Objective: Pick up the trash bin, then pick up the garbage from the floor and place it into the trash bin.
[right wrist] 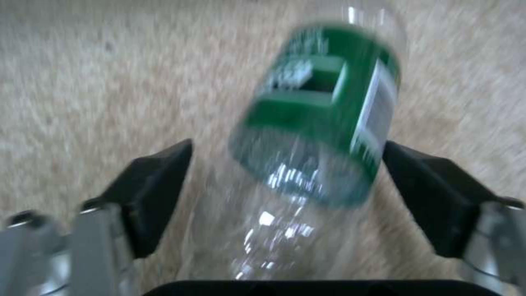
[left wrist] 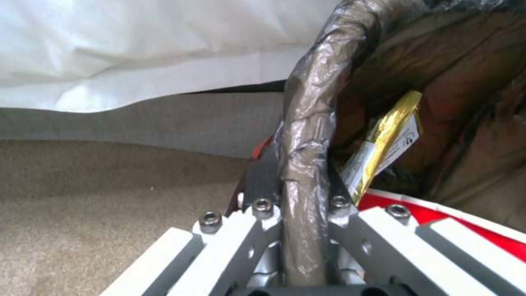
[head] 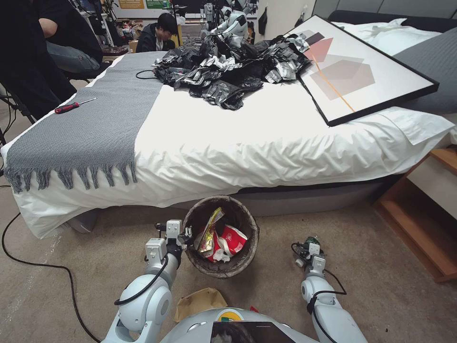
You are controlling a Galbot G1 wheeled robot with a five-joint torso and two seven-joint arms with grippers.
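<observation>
The bin [head: 222, 267] stands on the carpet [head: 381, 267] just in front of the bed [head: 228, 143], its rim wrapped in a dark bag. The left gripper [head: 186, 234] is at the bin's left rim; in the left wrist view its jaws are clamped on the bagged rim [left wrist: 307, 164], one finger [left wrist: 262, 181] outside the wall and the other inside. The bin is upright.

Inside the bin lie a red-and-white cup [head: 233, 239], a gold wrapper [head: 208, 233] standing against the left inner wall, and some white paper [head: 220, 256]. The left wrist view shows the gold wrapper [left wrist: 386, 144] just beside the inner finger, and a red-and-white surface next to it.

The right gripper [head: 301, 251] is low over the carpet to the right of the bin, well apart from it. The right wrist view shows its jaws spread wide, with the bottle [right wrist: 323, 135] between them. The bottle is clear with a green label. One finger [right wrist: 438, 197] stands close to the label's edge; the other stands clear of the bottle, with carpet visible in the gap. Whether either pad touches the bottle cannot be told through the blur. In the head view a green patch shows at the gripper's tip.

A brown paper bag [head: 200, 302] lies on the carpet close in front of the robot's torso, between the two arms and nearer than the bin.
</observation>
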